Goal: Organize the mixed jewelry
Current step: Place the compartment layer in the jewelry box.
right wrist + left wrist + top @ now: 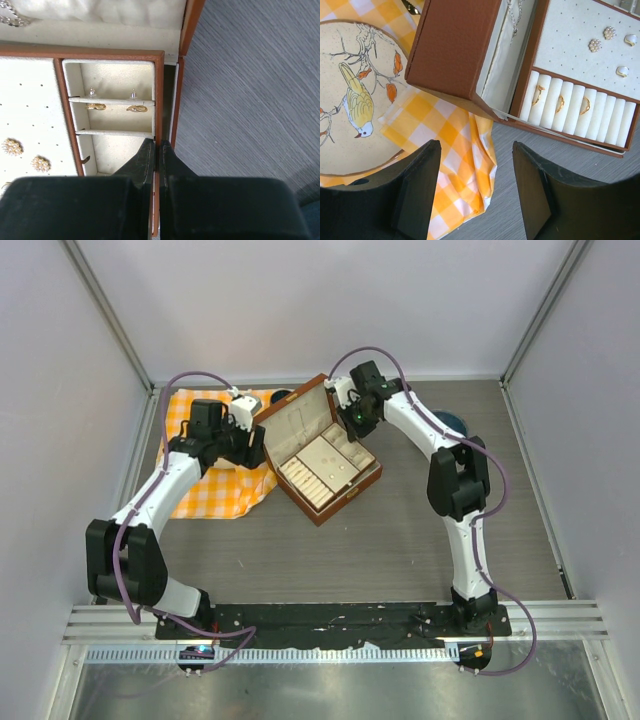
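Note:
The brown jewelry box (325, 472) lies open mid-table, its lid (452, 45) raised toward the left. Three gold rings (560, 103) stand in the white ring rolls. Pearl studs (595, 45) are pinned on the padded panel. A silver chain (515, 15) hangs in the lid pocket and also shows in the right wrist view (12, 20). Two gold earrings (96, 106) hang in a side compartment. My left gripper (475, 147) is open and empty, above the cloth's edge just left of the box. My right gripper (159, 142) is shut, its tips over the box's right wall (159, 90).
An orange checked cloth (215, 495) covers the left of the table, with a bird-painted plate (350, 100) on it. A gold spoon (411, 7) lies behind the lid. A dark blue bowl (450, 423) sits at the back right. Grey walls enclose the table.

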`<state>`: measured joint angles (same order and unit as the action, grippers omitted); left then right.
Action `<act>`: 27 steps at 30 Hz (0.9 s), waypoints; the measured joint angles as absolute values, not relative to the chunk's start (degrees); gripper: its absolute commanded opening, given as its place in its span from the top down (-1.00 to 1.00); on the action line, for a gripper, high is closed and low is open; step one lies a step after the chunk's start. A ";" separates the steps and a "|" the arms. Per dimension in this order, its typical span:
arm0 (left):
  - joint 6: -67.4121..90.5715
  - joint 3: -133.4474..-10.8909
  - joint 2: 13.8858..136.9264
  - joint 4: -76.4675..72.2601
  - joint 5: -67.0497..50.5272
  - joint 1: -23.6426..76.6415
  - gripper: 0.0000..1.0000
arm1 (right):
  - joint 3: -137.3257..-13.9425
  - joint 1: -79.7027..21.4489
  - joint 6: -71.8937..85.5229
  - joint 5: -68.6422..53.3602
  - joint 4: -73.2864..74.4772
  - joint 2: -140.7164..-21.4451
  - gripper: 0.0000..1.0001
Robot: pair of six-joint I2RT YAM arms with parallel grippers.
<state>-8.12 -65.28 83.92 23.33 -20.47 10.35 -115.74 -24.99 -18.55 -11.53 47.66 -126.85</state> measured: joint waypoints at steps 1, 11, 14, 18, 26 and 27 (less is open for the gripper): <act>-8.14 -65.25 83.92 23.31 -20.62 10.35 -0.28 | -115.74 -24.97 -18.55 -11.44 47.68 -127.07 0.98; -8.38 -64.66 83.72 22.98 -21.10 10.35 -0.28 | -117.36 -24.97 -18.94 -10.70 49.50 -128.95 0.99; -8.43 -64.66 83.72 22.96 -21.15 10.35 -0.28 | -119.83 -24.97 -19.38 -10.66 51.62 -130.21 0.99; -8.47 -64.51 83.72 22.94 -21.34 10.35 -0.28 | -122.52 -25.02 -19.62 -10.63 53.91 -131.90 0.98; -9.19 -63.86 83.44 22.96 -21.69 10.35 -0.28 | -123.28 -25.02 -20.03 -10.57 54.74 -132.27 0.98; -9.21 -63.83 83.31 22.96 -21.71 10.35 -0.28 | -123.28 -25.02 -20.10 -10.50 54.72 -132.27 0.99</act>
<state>-9.21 -63.83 83.31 22.96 -21.71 10.35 -123.28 -25.02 -20.10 -10.50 54.72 -132.27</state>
